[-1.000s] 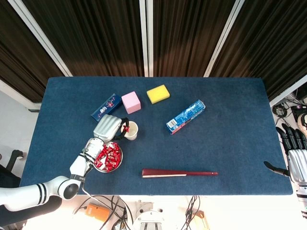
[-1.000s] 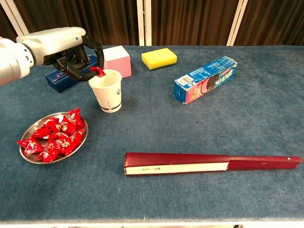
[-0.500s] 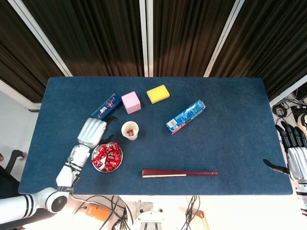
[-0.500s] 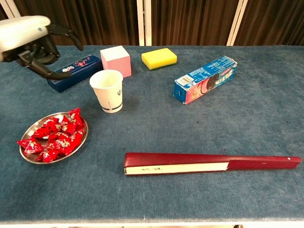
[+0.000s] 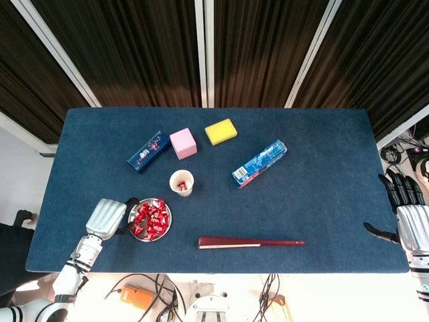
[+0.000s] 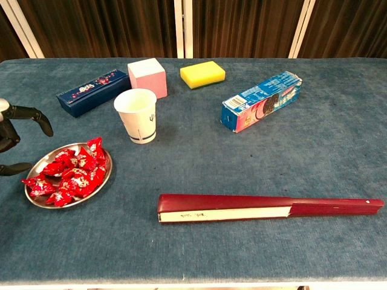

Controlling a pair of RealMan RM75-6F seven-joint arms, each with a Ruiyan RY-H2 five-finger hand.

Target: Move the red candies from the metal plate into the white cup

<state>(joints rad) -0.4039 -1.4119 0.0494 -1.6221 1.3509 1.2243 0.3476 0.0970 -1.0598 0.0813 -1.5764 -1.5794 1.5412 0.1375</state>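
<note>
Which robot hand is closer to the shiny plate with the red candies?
Left. The left hand sits just beside the round metal plate; the right hand is at the table's right edge.

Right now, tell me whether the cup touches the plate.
Apart. The chest view shows bare blue table between the cup and the plate; the head view agrees.

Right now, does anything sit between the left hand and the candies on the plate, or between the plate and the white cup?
Nothing visible does. The left hand hovers just left of the metal plate, fingers apart and empty. Only bare blue tabletop separates the red candies from the white cup.
</note>
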